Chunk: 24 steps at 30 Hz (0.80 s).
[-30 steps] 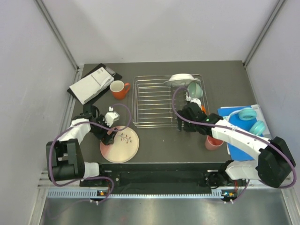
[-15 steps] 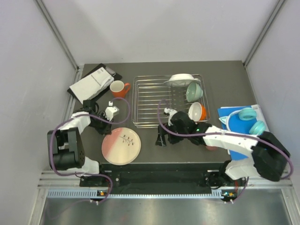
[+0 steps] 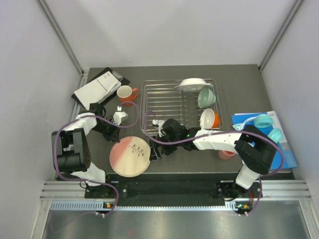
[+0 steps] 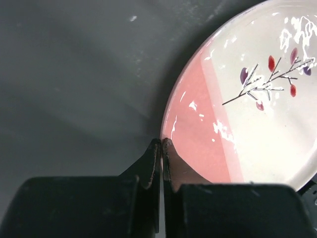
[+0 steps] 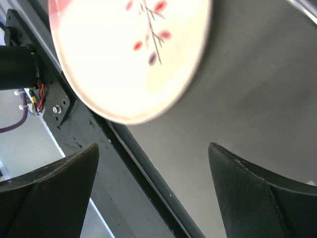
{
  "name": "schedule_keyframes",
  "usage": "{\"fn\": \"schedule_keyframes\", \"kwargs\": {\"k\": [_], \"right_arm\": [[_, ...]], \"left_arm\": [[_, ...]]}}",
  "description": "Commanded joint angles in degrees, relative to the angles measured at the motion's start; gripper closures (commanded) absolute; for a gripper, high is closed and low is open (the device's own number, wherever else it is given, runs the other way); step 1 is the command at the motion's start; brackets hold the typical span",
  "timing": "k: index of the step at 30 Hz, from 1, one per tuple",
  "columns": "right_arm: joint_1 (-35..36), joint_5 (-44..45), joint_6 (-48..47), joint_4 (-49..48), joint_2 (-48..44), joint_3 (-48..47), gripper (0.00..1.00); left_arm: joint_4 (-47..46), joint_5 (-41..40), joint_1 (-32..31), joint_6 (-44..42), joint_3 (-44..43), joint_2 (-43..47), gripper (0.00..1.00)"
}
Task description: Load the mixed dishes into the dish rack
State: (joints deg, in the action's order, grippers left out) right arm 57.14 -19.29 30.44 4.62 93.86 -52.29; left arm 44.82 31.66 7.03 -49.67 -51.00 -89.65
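Top view: plate lies flat near the surface's front edge, left of centre, outside the rack. The rack sits toward the back, beyond the plate and to its right. Left pincer is at the plate's back-left rim. Right pincer is just beside its right rim, reaching across from the right. Both arms are close and the plate is between them. Round dish, so no long axis to line up on.

Left wrist: left pincer is fully closed, tips together right at the pink rim of the plate. Cannot tell whether the rim is nipped between the tips or only touched. The plate's far side is cut off by the frame.

Right wrist: right pincer is spread wide and holds nothing. Plate is ahead and to its left, apart from both fingers, blurred, with its top cut off. Judgement: the right pincer needs the rim lifted off the surface before it can get a finger under.
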Motion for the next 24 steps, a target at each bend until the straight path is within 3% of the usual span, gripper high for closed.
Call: {"fn": "schedule_keyframes", "kwargs": {"k": [1,13,24], "right_arm": [[1.83,-0.75,-2.4,-3.92,5.61,-7.37,0.12],[2.8,-1.72,-3.1,-1.28,10.64,-11.6,0.16],[1.22,-6.19,-2.22,-8.47,8.97,-8.09,0.15]], "left_arm": [[4.14,5.25,-1.58,-0.95,-0.24,2.37,1.0],[6.59,7.98,-3.25,0.63,-5.42,4.74,1.0],[10.38,15.1,-5.0,-0.17,-7.45,13.53,1.0]]}}
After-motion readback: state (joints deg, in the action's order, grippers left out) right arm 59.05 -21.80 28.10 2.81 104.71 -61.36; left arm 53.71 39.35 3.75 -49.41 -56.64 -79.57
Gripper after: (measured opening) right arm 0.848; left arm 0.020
